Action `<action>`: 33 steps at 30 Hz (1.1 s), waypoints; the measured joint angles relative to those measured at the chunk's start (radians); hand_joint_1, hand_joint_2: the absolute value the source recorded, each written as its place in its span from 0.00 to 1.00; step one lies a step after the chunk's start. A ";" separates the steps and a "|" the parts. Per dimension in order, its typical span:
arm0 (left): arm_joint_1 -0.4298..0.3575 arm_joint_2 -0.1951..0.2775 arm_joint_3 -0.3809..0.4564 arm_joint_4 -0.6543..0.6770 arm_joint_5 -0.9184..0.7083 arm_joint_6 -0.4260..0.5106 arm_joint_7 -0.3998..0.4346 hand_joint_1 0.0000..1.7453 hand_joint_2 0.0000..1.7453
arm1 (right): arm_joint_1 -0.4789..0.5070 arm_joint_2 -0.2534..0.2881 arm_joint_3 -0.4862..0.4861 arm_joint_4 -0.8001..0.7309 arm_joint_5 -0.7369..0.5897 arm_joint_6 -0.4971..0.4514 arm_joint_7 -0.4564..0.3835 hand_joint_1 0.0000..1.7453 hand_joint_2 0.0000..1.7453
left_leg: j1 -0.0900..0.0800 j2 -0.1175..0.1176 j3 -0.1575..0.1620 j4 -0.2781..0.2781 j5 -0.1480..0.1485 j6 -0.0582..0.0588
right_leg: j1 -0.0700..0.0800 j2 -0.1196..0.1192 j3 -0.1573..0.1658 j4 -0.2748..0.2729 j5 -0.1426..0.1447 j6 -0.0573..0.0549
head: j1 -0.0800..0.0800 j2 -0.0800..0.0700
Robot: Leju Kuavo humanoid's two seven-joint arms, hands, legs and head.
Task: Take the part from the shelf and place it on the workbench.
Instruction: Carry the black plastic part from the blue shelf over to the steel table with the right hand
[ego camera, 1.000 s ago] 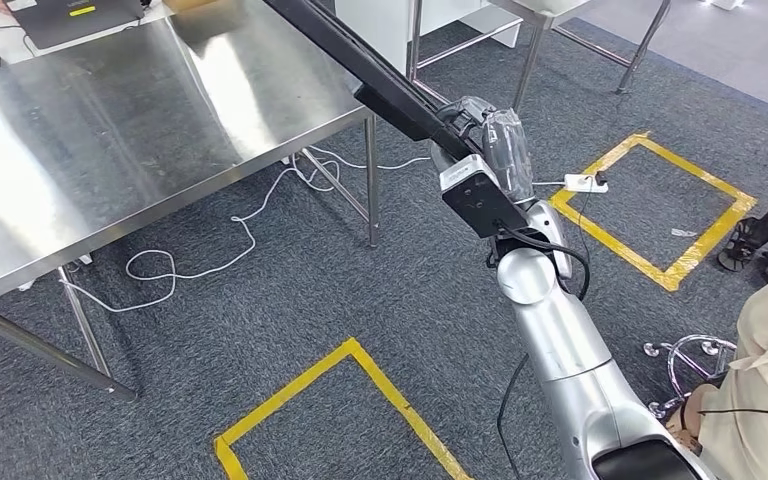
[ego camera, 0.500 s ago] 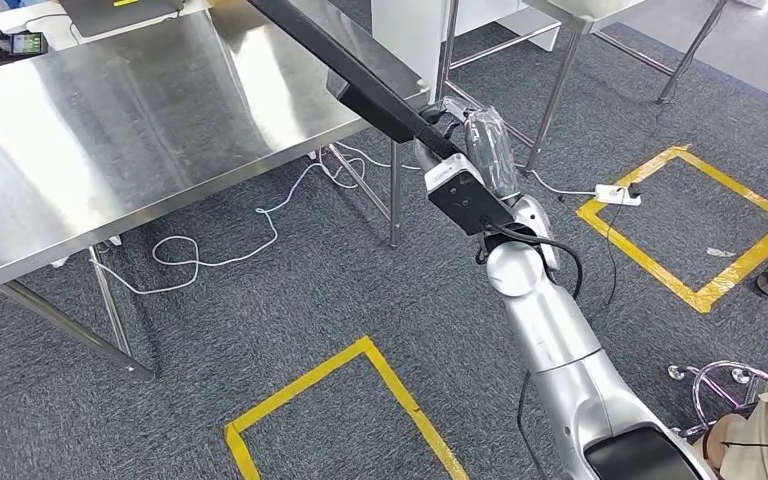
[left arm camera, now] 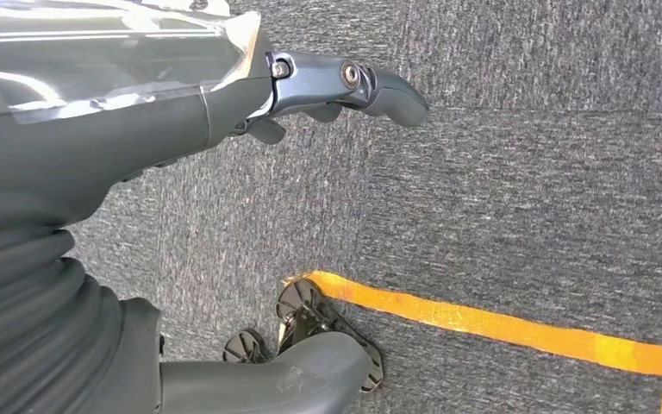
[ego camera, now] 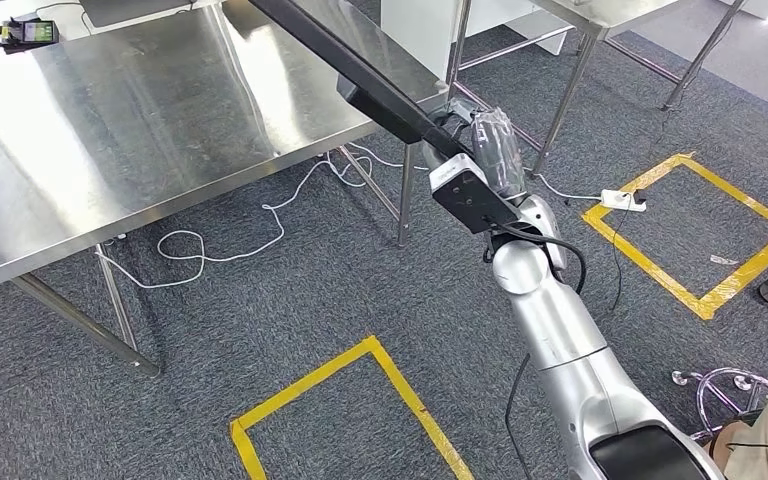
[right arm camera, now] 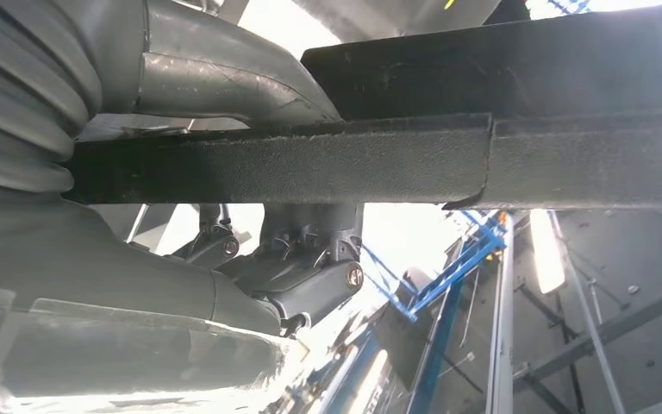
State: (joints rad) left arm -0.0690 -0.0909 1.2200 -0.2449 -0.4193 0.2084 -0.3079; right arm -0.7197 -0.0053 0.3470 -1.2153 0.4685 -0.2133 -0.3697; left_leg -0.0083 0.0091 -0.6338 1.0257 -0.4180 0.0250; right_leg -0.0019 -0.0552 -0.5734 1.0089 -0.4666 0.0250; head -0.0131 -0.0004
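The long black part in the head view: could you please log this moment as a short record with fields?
part: long black part, angled above the steel workbench's corner
held by: right robot hand, gripping one end
workbench: steel workbench, part not yet laid on it
left robot hand: holds nothing, above grey carpet
floor: yellow tape squares, white cable

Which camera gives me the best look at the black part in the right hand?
The head view: the long black part runs from the right hand up over the steel workbench. The right wrist view shows a close stretch of it across the thumb. The left wrist view faces carpet.
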 joint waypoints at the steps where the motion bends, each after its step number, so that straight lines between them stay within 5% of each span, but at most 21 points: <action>1: 0.000 0.000 0.003 0.000 0.000 0.001 -0.001 0.00 1.00 | 0.000 -0.006 -0.001 0.001 0.002 -0.003 0.001 1.00 1.00 | 0.000 0.000 0.000 0.000 0.000 0.000 | 0.000 0.000 0.000 0.000 0.000 0.001 | 0.000 0.000; 17: 0.000 -0.001 0.011 0.000 -0.008 -0.026 -0.039 0.00 1.00 | 0.076 -0.128 -0.069 -0.003 -0.033 -0.023 0.041 1.00 1.00 | 0.000 0.000 0.001 0.000 0.000 0.002 | -0.005 0.000 -0.001 -0.001 0.002 0.003 | 0.000 0.000; 33: 0.001 0.019 -0.006 0.000 -0.104 -0.048 -0.020 0.00 1.00 | 0.230 -0.279 -0.121 -0.163 -0.073 -0.021 0.051 1.00 1.00 | 0.001 0.000 0.000 0.000 0.000 0.002 | -0.004 0.000 -0.001 -0.001 0.001 0.003 | 0.000 0.000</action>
State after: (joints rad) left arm -0.0683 -0.0719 1.2141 -0.2447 -0.5232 0.1607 -0.3282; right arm -0.4898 -0.2846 0.2265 -1.3781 0.3955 -0.2343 -0.3188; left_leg -0.0075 0.0092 -0.6334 1.0258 -0.4181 0.0273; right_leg -0.0064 -0.0555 -0.5745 1.0077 -0.4652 0.0279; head -0.0134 -0.0004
